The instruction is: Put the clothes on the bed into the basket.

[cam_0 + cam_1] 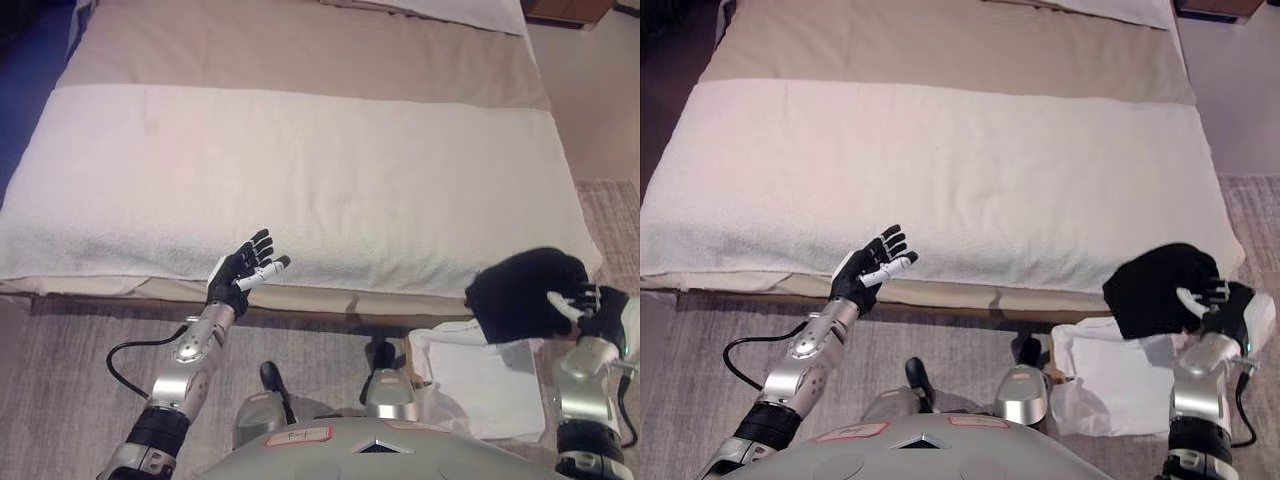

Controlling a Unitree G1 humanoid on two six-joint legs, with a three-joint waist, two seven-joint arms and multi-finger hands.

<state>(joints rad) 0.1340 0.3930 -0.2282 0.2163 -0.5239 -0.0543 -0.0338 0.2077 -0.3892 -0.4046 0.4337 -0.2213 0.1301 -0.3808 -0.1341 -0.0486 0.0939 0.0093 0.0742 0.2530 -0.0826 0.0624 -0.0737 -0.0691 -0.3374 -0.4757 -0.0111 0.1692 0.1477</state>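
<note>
A black garment (525,295) hangs bunched in my right hand (590,305), just off the bed's near right corner and above the basket (480,385), which is lined with white cloth. My right hand's fingers curl round the garment. My left hand (243,270) is open and empty, fingers spread, at the bed's front edge left of centre. The bed (300,170) is covered by a white blanket with a beige sheet beyond it. No clothes show on the bed's surface.
A white pillow (450,10) lies at the bed's head. A patterned grey rug (70,380) covers the floor in front of the bed. A wooden piece of furniture (570,8) stands at the far right corner.
</note>
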